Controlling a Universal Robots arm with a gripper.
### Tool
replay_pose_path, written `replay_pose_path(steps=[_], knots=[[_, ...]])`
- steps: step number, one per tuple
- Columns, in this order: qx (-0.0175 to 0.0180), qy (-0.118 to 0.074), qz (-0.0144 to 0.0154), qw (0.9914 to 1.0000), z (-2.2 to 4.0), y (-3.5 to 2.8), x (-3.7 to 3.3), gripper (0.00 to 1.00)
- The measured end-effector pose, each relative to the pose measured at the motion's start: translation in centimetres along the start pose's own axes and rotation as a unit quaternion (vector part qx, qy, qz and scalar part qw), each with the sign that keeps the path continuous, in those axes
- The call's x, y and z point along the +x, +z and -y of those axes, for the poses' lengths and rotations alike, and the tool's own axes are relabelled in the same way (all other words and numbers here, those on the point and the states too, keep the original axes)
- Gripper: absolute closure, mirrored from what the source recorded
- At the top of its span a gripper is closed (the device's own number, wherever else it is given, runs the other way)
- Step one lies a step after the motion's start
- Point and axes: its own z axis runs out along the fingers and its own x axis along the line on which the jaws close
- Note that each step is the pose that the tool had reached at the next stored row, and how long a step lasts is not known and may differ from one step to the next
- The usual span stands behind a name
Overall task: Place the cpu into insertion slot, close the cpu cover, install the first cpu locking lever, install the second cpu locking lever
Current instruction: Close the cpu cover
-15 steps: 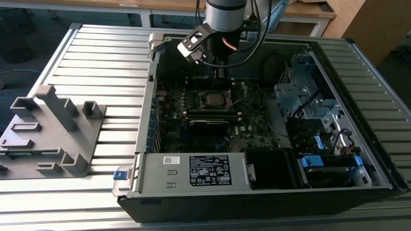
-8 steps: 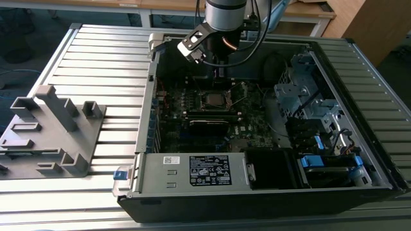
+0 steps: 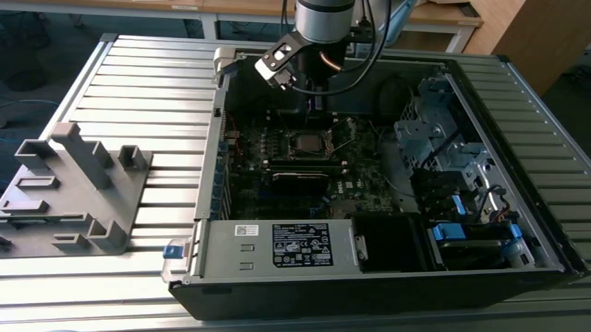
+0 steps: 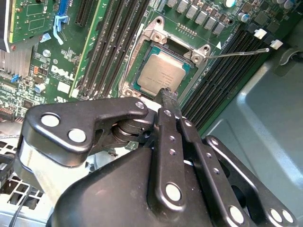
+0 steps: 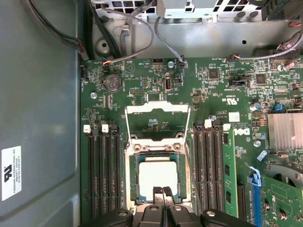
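The cpu lies flat in the insertion slot, its pale metallic top facing up, and it also shows in the second wrist view and the exterior view. The cpu cover, a silvery frame with a window, stands swung open beyond the slot. A thin wire locking lever sticks out sideways from a socket corner. My gripper hangs just above the near edge of the cpu, fingers shut together with nothing between them. It appears as well in the second wrist view and the exterior view.
The green motherboard lies inside an open computer case. Long black memory slots flank the socket on both sides. Cables run along the case wall. A grey fixture stands on the slatted table at the exterior view's left.
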Motion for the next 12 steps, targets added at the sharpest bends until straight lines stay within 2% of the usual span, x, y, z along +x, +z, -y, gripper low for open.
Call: replay_pose_path(steps=[12], knots=[[0.0000, 0.000, 0.0001, 1.00000, -0.07, -0.29, 0.00, 0.89]])
